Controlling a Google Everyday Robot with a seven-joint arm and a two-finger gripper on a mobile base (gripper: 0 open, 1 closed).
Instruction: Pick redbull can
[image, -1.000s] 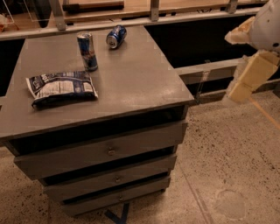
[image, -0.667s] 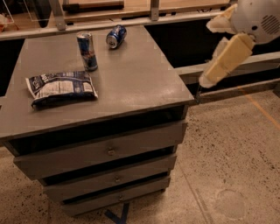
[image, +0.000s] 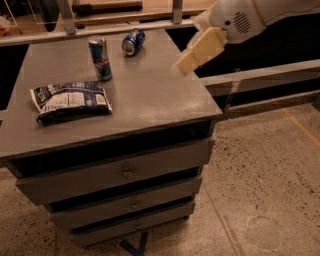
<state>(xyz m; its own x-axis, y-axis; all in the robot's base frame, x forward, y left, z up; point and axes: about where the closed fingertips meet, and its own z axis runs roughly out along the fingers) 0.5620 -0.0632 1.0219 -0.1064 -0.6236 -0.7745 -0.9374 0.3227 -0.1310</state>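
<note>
Hovering over the cabinet's (image: 150, 95) right edge, the gripper (image: 188, 62) is open; the redbull can (image: 100, 58) stands well apart.

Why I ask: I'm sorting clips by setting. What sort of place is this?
Likely an indoor workshop or test area: grey drawer cabinet on speckled floor, redbull can and snack bag on top. The gripper hovers above its right edge.

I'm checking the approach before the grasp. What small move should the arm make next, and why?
Probably move the gripper across the cabinet top toward the redbull can. The gripper hangs over the cabinet's right side, well apart from the can, which stands upright near the back. A blue soda can lies on its side between them, so keeping above it seems wise.
</note>
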